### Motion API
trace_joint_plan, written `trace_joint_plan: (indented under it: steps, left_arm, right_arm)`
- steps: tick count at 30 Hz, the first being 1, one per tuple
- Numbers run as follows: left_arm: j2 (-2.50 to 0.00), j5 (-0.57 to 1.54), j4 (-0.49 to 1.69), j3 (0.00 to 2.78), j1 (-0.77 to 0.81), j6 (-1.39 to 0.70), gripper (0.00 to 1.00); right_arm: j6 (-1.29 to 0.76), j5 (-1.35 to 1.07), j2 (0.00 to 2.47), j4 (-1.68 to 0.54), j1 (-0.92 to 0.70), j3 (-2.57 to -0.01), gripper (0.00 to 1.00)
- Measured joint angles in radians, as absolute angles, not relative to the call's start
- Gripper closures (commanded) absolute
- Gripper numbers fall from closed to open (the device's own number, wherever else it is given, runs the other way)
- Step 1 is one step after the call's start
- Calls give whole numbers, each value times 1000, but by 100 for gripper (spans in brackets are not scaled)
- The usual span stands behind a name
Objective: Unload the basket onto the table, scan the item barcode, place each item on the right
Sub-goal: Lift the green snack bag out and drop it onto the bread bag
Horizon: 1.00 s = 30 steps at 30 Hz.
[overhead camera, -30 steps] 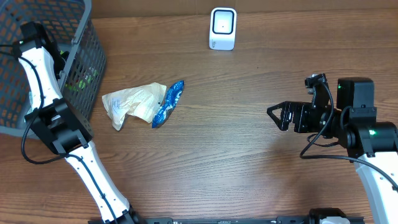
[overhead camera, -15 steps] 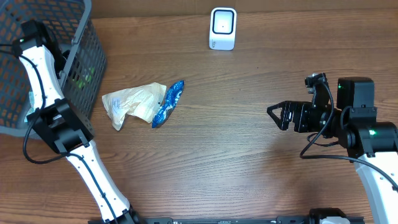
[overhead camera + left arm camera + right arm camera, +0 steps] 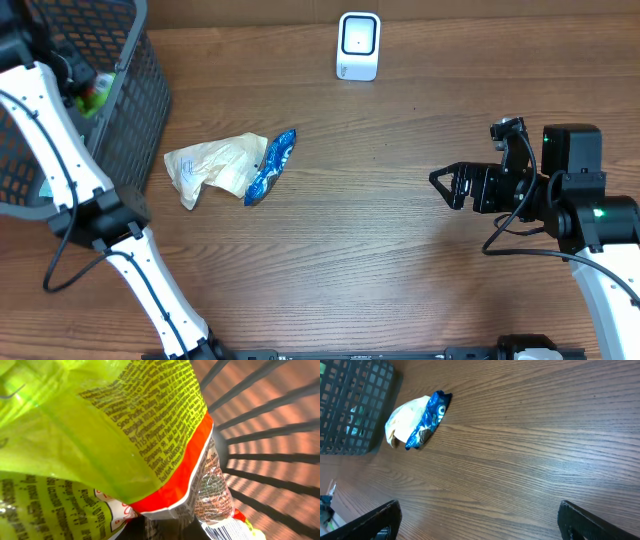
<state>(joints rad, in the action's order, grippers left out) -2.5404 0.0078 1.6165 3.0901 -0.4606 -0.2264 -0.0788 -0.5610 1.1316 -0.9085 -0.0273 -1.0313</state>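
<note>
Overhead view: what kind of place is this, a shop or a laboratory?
Likely a mock shop checkout on a wooden table: a white scanner-like device at the far edge, a dark wire basket on the left, and snack packets, a green packet at the basket, a blue packet on the table.

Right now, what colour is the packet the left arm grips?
The packet is lime green, with black print and an orange-red band; best in the left wrist view.
</note>
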Motion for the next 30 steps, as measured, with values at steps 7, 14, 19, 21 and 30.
trace_joint_plan:
  steps: [7,14,19,21,30]
  left_arm:
    - [-2281,24,1694,3113,-457,-160,96]
    - [-2132,124,1693,3049,-394,-107,96]
    - [-2024,148,1692,2754,-266,-70,96]
    - [-2002,151,1692,2624,-201,-50,96]
    - [-1999,101,1480,2051,-6,0,96]
  right_arm:
    - [-78,-561,1132,-898,-27,-1031,0]
    - [-79,-561,1132,-898,-27,-1031,0]
    - [-79,-561,1132,-890,-27,-1031,0]
    - [-79,-561,1132,-884,-27,-1031,0]
    - [-79,-561,1132,-872,-27,-1031,0]
